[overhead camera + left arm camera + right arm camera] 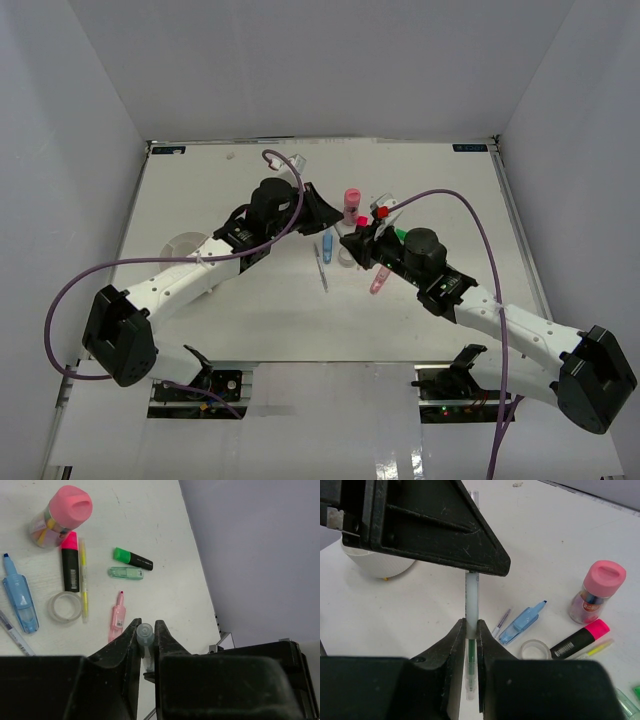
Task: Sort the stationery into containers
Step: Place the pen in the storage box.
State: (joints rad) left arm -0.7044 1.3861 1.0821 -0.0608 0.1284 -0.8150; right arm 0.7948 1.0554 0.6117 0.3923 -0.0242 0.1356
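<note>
Pinched in 2 places: 1 thin pen (472,592), with left gripper (145,630) and right gripper (471,630) both closed onto it. At 9 o'clock from right gripper, white bowl (380,565).

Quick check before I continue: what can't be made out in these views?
Left wrist view: thin clear pen shows end-on only; fingers of the left gripper hide its length.
Right wrist view: round white bowl, its inside blocked by the left gripper's black body.
Top view: the pen, not distinguishable between the two wrists.

white bowl (380,566) partly hidden
</note>
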